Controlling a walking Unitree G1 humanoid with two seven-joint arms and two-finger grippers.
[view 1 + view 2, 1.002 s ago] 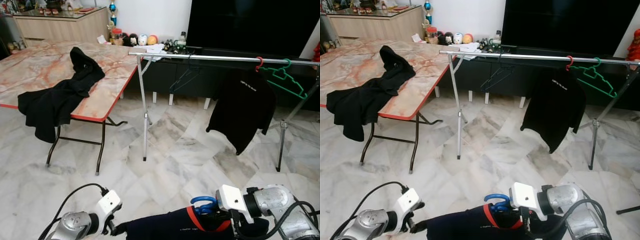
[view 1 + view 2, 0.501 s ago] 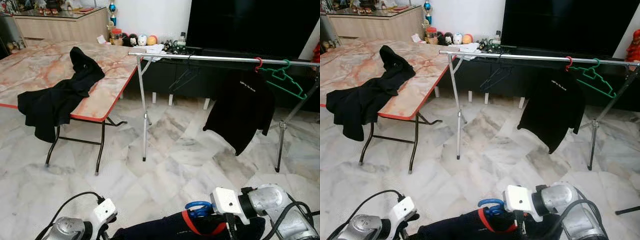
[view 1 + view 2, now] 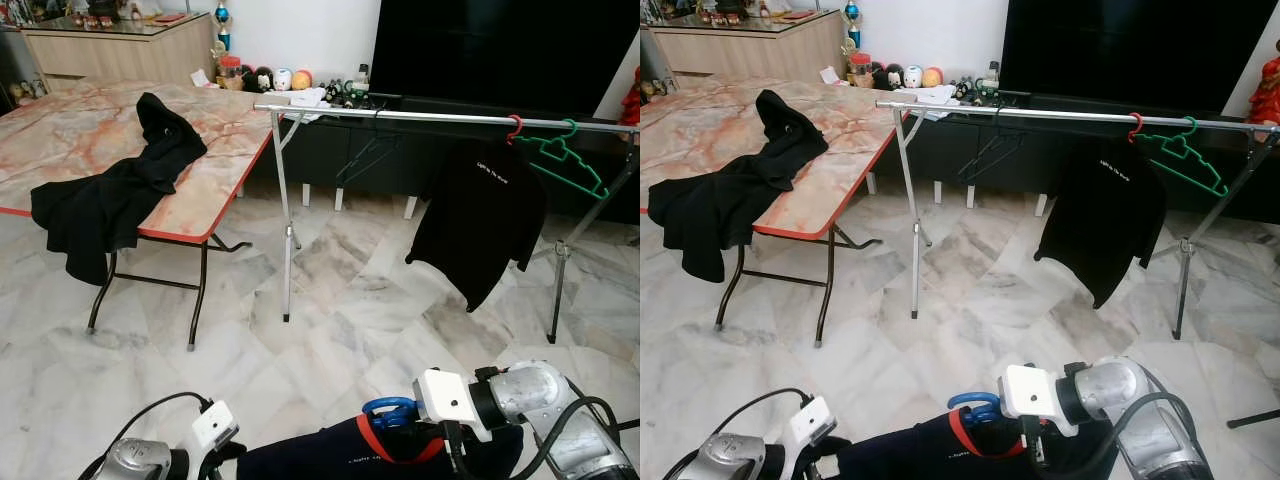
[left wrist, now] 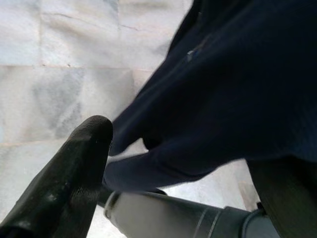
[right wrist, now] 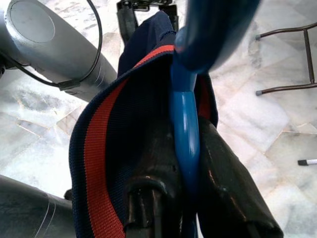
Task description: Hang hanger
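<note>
Right gripper (image 5: 185, 163): low at 5 o'clock, fingers clamped on hanger (image 5: 185, 124).
Left gripper (image 4: 163, 163): low at 7 o'clock, jaw state unclear.

Navy garment (image 3: 340, 462): lower part cut off by the near edge.
Blue hanger (image 3: 390, 410): body hidden inside the garment.
Shirt print (image 3: 493, 179): too small to read.
Rail (image 3: 450, 117): right end cut off.

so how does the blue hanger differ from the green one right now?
The blue hanger is low in front of the robot, clamped by the right gripper; the green hanger hooks on the rail. The blue one carries a navy garment with a red collar; the green one is bare. Both are plastic with a hook top.
</note>
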